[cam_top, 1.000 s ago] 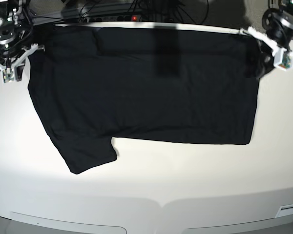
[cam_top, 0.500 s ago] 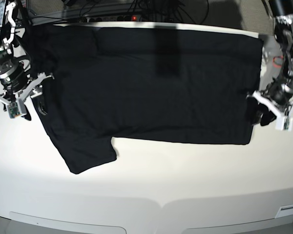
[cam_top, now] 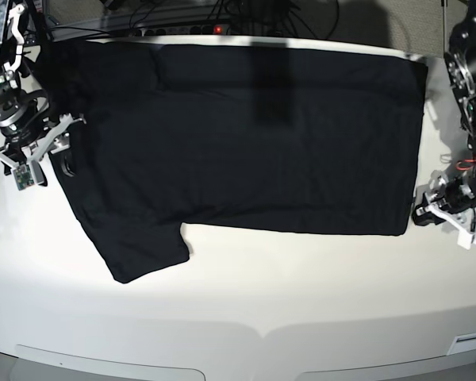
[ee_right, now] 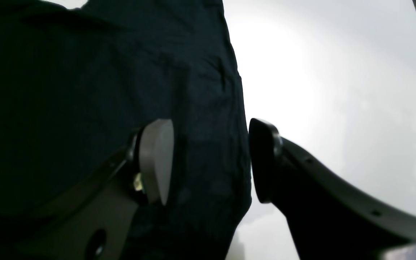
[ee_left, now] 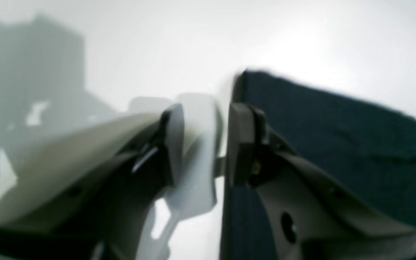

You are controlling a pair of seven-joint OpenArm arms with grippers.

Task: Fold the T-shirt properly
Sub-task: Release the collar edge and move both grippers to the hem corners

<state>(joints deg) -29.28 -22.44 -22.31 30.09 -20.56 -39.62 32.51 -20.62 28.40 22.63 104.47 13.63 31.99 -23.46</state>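
The T-shirt (cam_top: 246, 135) is laid flat, plain black side up, across the far half of the white table (cam_top: 238, 309). Its top edge runs along the table's far edge, and one sleeve points toward the near left of the base view. No print is visible.

The left gripper (cam_top: 440, 213) is low beside the shirt's near corner at the table's right edge in the base view. In the left wrist view its jaws are parted moderately. The cloth edge (ee_left: 244, 90) lies at the dark fingertip (ee_left: 242, 141), and nothing is seen clamped between the pads.

The right gripper (ee_right: 211, 160) straddles the shirt's side edge near the table's left edge, its jaws wide, one over cloth and one over bare table. No cloth is held.

Judgement: both grasps are being set up. For a clean fold, each lower jaw should be slid under the hem so that all cloth layers are caught before closing. Both corners should then be lifted together to keep the edge taut and straight.

No containers are seen on the table.
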